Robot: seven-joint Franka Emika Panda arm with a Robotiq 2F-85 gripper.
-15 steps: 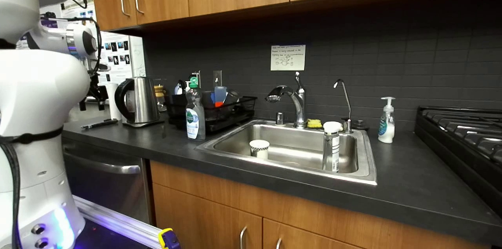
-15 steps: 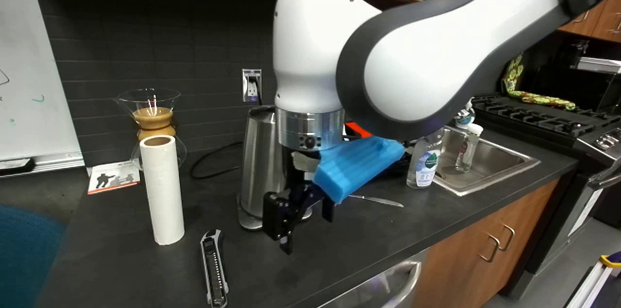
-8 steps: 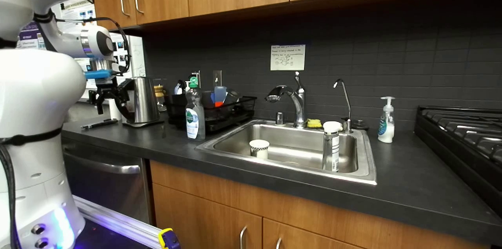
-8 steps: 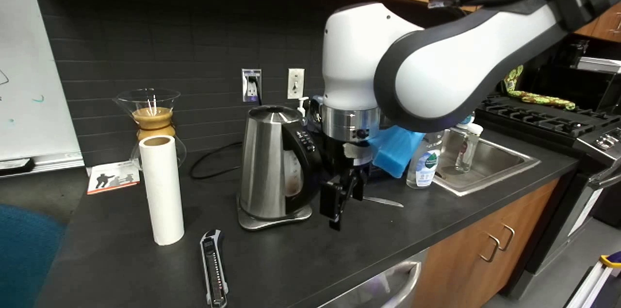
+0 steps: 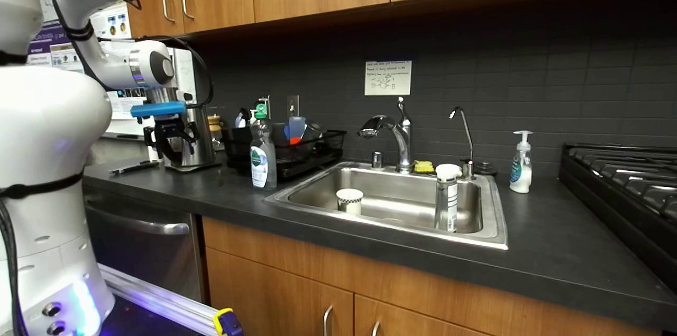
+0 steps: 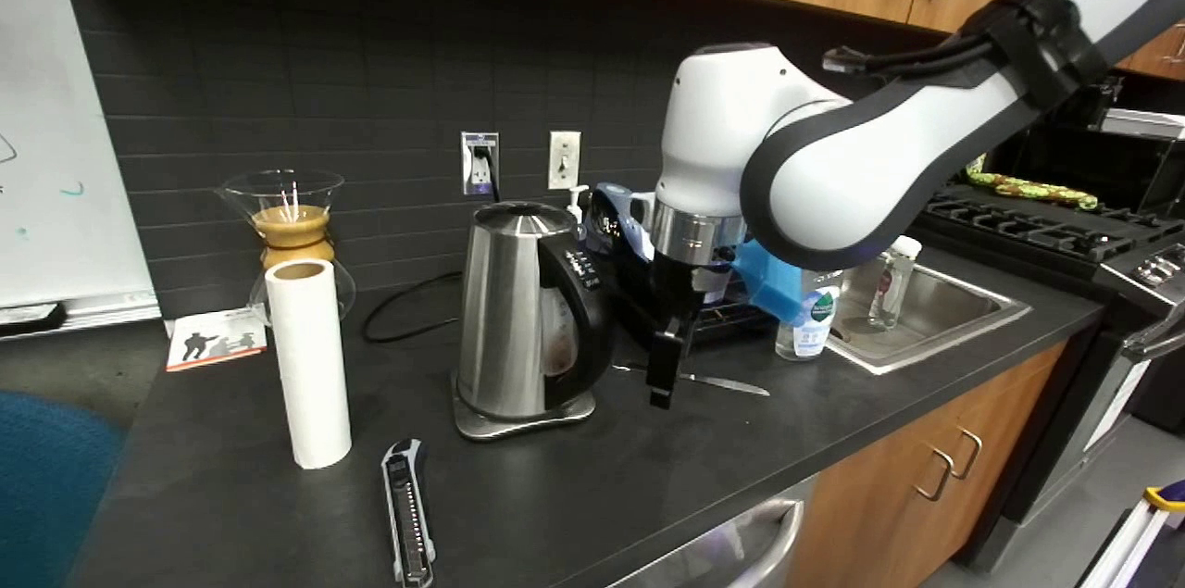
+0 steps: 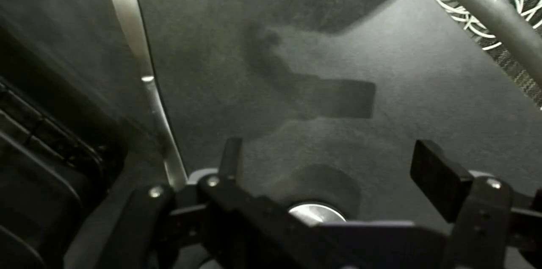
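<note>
My gripper is open in the wrist view, with its two black fingers wide apart and nothing between them. It hangs above the dark counter in both exterior views. It is beside the handle side of a steel kettle with a black handle. A table knife lies on the counter behind and below the gripper; it also shows at the left in the wrist view. A shiny round metal edge shows below the fingers, perhaps the kettle's base. A blue block is fixed on the wrist.
A black dish rack and a clear soap bottle stand between kettle and sink. The sink holds a cup and a white-capped bottle. A paper roll, utility knife and glass coffee maker stand or lie nearby.
The arm has swung from in front of the kettle past its handle, toward the dish rack and knife. The gripper has turned about its wrist. The kettle and other things have not moved.
</note>
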